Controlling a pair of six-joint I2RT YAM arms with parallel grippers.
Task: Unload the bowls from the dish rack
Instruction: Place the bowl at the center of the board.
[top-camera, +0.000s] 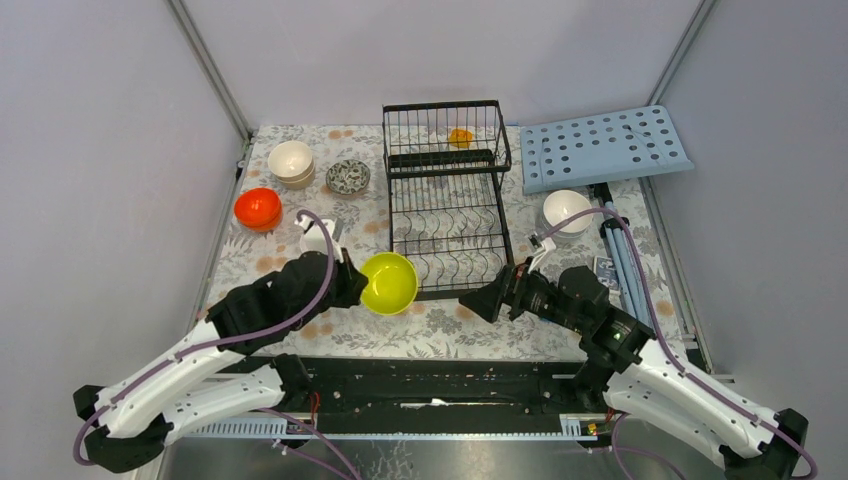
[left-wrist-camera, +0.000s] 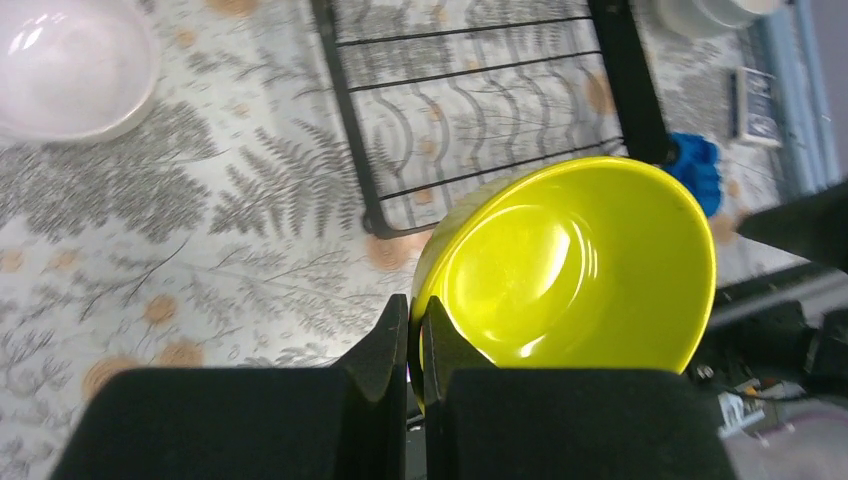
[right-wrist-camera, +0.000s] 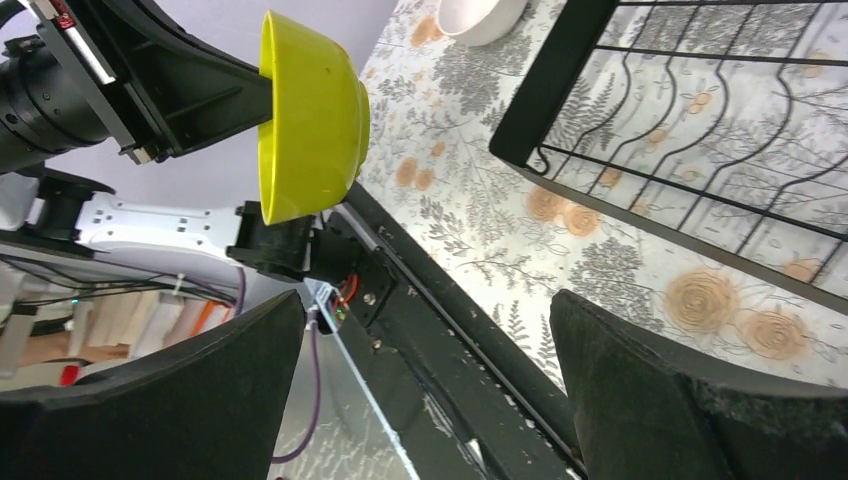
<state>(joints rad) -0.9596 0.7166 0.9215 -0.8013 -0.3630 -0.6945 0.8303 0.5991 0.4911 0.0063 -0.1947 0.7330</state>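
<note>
The yellow-green bowl (top-camera: 389, 283) hangs tilted above the table, just off the front-left corner of the black dish rack (top-camera: 445, 200). My left gripper (top-camera: 352, 285) is shut on its rim. In the left wrist view the two fingers pinch the bowl's (left-wrist-camera: 570, 270) wall at its left edge, at my left gripper (left-wrist-camera: 415, 320). My right gripper (top-camera: 478, 301) stands open and empty by the rack's front-right corner, facing that bowl (right-wrist-camera: 310, 120). A small orange bowl (top-camera: 460, 137) sits in the rack's raised basket.
On the table left of the rack are stacked white bowls (top-camera: 291, 162), a dark patterned bowl (top-camera: 348, 177), an orange bowl (top-camera: 258, 208) and a white bowl (top-camera: 318, 240) by my left arm. Another white bowl (top-camera: 567, 211) sits right of the rack. A light-blue perforated board (top-camera: 603, 148) lies back right.
</note>
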